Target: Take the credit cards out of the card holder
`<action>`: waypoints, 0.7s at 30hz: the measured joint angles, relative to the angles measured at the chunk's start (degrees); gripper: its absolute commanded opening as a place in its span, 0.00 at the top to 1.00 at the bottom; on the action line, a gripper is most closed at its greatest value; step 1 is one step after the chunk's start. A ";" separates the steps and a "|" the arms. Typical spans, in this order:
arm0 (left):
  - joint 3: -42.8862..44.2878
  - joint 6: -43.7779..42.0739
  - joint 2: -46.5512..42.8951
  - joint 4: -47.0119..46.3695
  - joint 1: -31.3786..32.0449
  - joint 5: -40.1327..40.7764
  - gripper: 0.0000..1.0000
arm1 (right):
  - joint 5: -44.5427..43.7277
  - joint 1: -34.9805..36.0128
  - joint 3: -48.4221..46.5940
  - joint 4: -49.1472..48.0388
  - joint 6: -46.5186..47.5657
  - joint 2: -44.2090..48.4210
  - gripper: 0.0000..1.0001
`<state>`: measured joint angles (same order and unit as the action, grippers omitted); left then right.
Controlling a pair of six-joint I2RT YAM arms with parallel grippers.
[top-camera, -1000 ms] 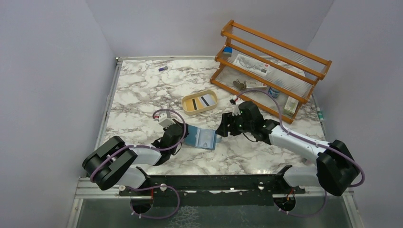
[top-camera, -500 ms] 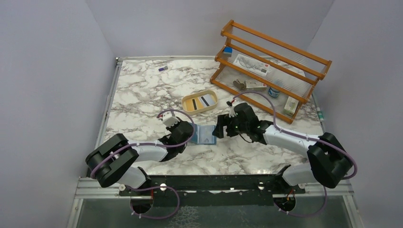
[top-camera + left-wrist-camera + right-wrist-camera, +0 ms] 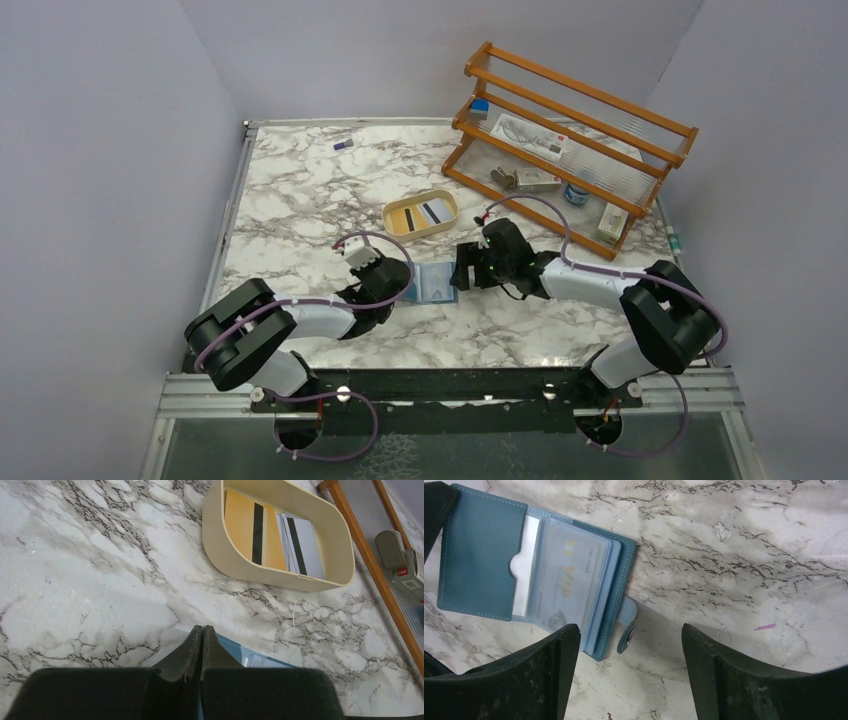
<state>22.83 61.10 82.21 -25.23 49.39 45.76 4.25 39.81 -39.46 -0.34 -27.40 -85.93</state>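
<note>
1. Two claws are at work. The left claw [image 3: 202, 636] is squeezed tight. Its tips sit on the 9 o'clock edge of the card holder [image 3: 479, 555]. I cannot tell if it nips the flap.
2. The right claw [image 3: 626, 635] is spread wide and empty. It hangs over the snap tab [image 3: 628, 625].
3. The card holder lies open on the bench [image 3: 300, 200], between both claws.
4. Inside, a white card [image 3: 526, 565] peeks from the pocket, and a VIP card [image 3: 569, 575] sits at its 3 o'clock.
5. I think the credit cards are thin, stiff, light and slippery. The bare white strip looks best to grab. The soft holder would slide unless pinned.
6. At 12 o'clock, the tray [image 3: 215, 545] holds a yellow card [image 3: 240, 525].
</note>
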 measured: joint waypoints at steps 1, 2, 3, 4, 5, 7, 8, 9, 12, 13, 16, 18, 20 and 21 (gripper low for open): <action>0.00 0.00 0.02 0.09 0.04 0.00 1.00 | -0.13 0.00 -0.22 -0.02 0.02 -0.15 0.24; 0.00 0.00 0.11 0.13 0.09 0.04 1.00 | -0.15 0.00 -0.31 -0.04 0.04 -0.17 0.25; 0.00 0.02 0.20 0.13 0.15 0.07 1.00 | -0.15 0.00 -0.31 -0.04 0.07 -0.17 0.26; 0.00 0.02 0.33 0.15 0.22 0.07 1.00 | -0.15 0.00 -0.31 -0.07 0.07 -0.17 0.28; 0.00 0.07 0.39 0.17 0.24 0.07 1.00 | -0.15 0.00 -0.26 -0.04 0.07 0.13 0.31; 0.00 0.17 0.61 0.26 0.26 0.07 1.00 | -0.17 0.00 0.66 -0.52 0.24 2.36 0.37; 0.00 0.20 0.68 0.28 0.26 0.07 1.00 | -0.15 0.00 1.51 -0.94 0.33 4.50 0.38; 0.00 0.24 0.79 0.31 0.26 0.07 1.00 | -0.13 0.00 2.25 -1.31 0.48 6.86 0.38; 0.00 0.46 1.57 0.31 0.52 0.09 1.00 | 1.18 0.02 2.99 -3.41 0.61 12.90 0.39; 0.00 0.59 1.99 0.31 0.66 0.07 1.00 | 1.95 0.04 2.86 -4.44 0.68 13.64 0.41; 0.33 0.87 3.50 0.48 1.05 0.07 1.00 | 4.98 0.28 1.60 -6.23 0.90 11.74 0.45; 0.70 1.03 4.31 0.68 1.29 0.09 1.00 | 6.93 0.37 1.31 -7.23 0.85 8.68 0.48; 1.03 1.07 4.81 0.70 1.49 0.09 1.00 | 8.79 0.37 1.38 -7.65 0.31 5.55 0.49; 1.07 1.07 4.90 0.70 1.55 0.09 1.00 | 9.49 0.39 1.44 -7.78 -0.04 4.24 0.50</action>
<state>23.90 62.17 87.11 -24.53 50.94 45.84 13.74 40.21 -38.02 -8.12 -27.44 -81.69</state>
